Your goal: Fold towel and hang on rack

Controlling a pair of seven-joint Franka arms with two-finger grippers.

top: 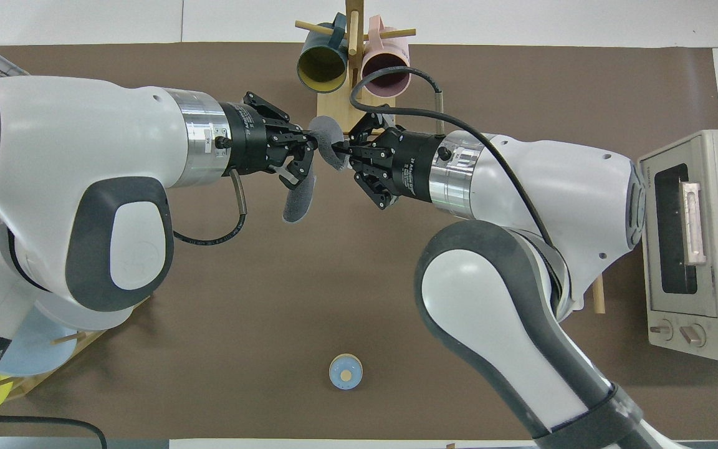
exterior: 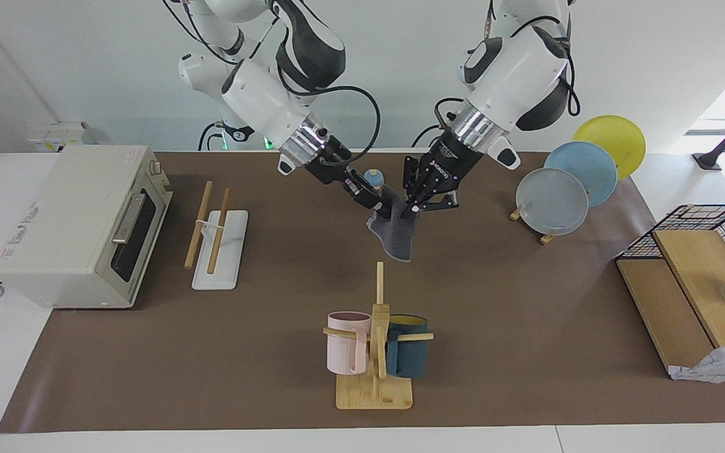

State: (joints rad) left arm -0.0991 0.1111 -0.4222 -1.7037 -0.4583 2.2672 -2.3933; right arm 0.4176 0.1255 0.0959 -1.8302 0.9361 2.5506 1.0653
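The towel [exterior: 395, 236] hangs in a narrow dark grey bunch between my two grippers, over the middle of the table; it also shows in the overhead view [top: 300, 196]. My right gripper [exterior: 380, 206] is shut on one upper part of it. My left gripper [exterior: 408, 212] is shut on the other, close beside it. In the overhead view the left gripper [top: 310, 144] and the right gripper [top: 339, 149] almost meet tip to tip. The rack [exterior: 218, 242], two wooden rods over a white base, stands toward the right arm's end, apart from both grippers.
A toaster oven [exterior: 79, 220] stands beside the rack at the right arm's end. A mug tree [exterior: 378, 340] with a pink and a teal mug stands farther out than the towel. A small blue knob [exterior: 373, 178] sits nearer the robots. A plate stand [exterior: 564, 189] and a wire basket [exterior: 715, 233] are at the left arm's end.
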